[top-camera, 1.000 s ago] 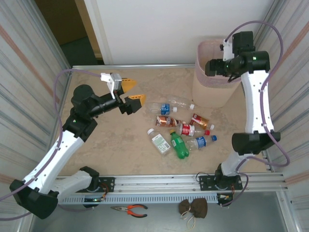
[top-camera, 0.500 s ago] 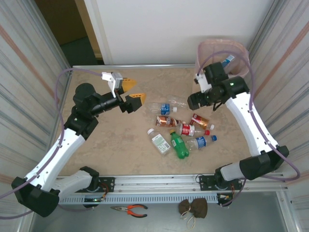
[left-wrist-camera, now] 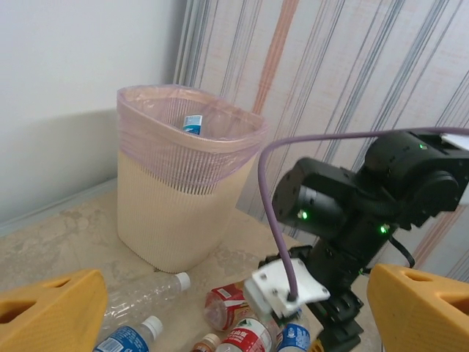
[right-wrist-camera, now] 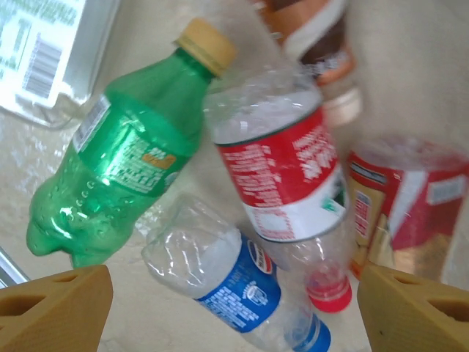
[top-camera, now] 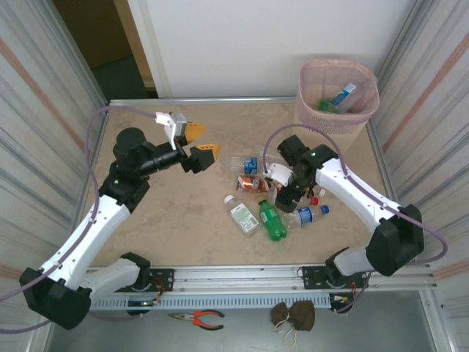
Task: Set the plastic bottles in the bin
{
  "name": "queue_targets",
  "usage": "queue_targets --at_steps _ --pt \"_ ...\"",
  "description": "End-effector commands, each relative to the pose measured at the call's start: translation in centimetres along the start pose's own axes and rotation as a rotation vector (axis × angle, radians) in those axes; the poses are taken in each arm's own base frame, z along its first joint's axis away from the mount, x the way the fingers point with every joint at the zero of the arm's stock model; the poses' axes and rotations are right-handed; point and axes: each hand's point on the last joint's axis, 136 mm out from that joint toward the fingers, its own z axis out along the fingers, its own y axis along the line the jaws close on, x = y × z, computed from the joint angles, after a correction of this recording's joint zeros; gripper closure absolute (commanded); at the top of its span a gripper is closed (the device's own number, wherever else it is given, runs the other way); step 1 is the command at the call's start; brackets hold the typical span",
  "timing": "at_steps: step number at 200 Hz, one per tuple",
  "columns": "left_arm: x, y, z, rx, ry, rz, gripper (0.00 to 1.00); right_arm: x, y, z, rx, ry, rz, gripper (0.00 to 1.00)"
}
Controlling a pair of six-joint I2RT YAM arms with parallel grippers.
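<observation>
Right wrist shows the right gripper (right-wrist-camera: 234, 308) spread wide above the red-label bottle (right-wrist-camera: 282, 176)

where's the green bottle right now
In the top view the green bottle lies on the table, right of centre, between the white-labelled bottle and the blue-capped bottle.

On my feed I see a beige marbled counter (top-camera: 183, 213) with a metal rail (top-camera: 242, 279) along its near edge. Below the rail lie orange-handled pliers (top-camera: 196, 317) and, off to their right, a brown pouch (top-camera: 293, 315). Striped curtains (top-camera: 44, 88) flank both sides, and a white wall (top-camera: 242, 44) stands behind.
</observation>
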Motion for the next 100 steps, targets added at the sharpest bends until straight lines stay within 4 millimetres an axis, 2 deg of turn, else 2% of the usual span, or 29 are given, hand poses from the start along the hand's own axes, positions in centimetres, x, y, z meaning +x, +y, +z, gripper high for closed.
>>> queue_targets --at_steps 1,56,100 --pt "-0.6 -0.5 -0.6 0.014 -0.019 0.018 0.08 -0.7 -0.7 0.8 0.049 -0.015 -0.172 0.13" --pt "-0.5 -0.4 -1.0 0.008 -0.024 0.014 0.08 -2.4 -1.0 3.9 0.036 -0.023 -0.267 0.11" --pt "-0.4 -0.3 -1.3 0.005 -0.028 0.011 0.08 -1.9 -1.2 6.7 0.007 0.047 -0.278 0.12"
